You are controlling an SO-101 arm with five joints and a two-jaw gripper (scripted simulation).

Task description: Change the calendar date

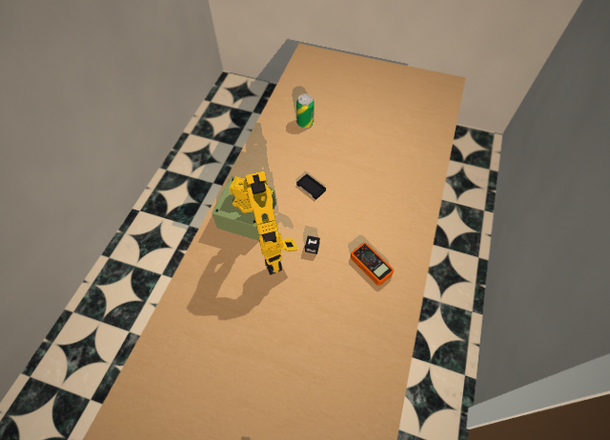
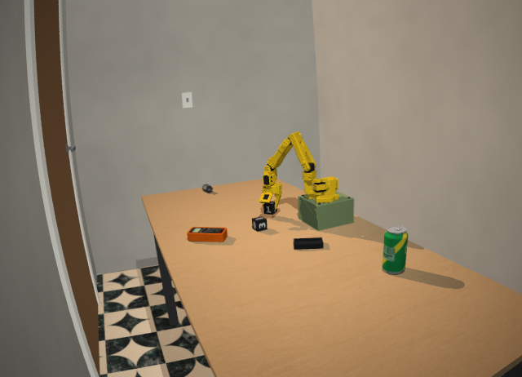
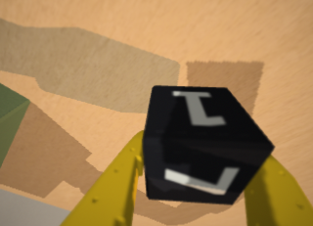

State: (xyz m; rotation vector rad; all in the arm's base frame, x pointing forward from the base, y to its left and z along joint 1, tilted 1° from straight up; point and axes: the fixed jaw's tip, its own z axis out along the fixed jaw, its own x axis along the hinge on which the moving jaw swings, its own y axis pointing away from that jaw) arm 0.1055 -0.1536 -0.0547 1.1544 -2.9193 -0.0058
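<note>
My gripper (image 3: 196,159) is shut on a black date cube (image 3: 205,148) with white digits on its faces; a yellow finger stands on each side of it. The cube hangs a little above the table, and its shadow lies apart from it. In the exterior view the held cube (image 2: 269,207) shows a 1 under the gripper (image 2: 269,199). From above, the gripper (image 1: 273,264) mostly hides this cube. The second black cube (image 1: 312,244) sits on the table to the right of the gripper and shows a 3 in the exterior view (image 2: 258,223). The black tray (image 1: 311,186) (image 2: 307,243) lies empty on the table.
An orange multimeter (image 1: 372,263) (image 2: 206,233) lies beyond the loose cube. A green can (image 1: 305,110) (image 2: 395,249) stands past the tray. The arm sits on a green base block (image 1: 236,213) (image 2: 325,210) at the table's edge. A small dark object (image 2: 207,188) lies at the far corner.
</note>
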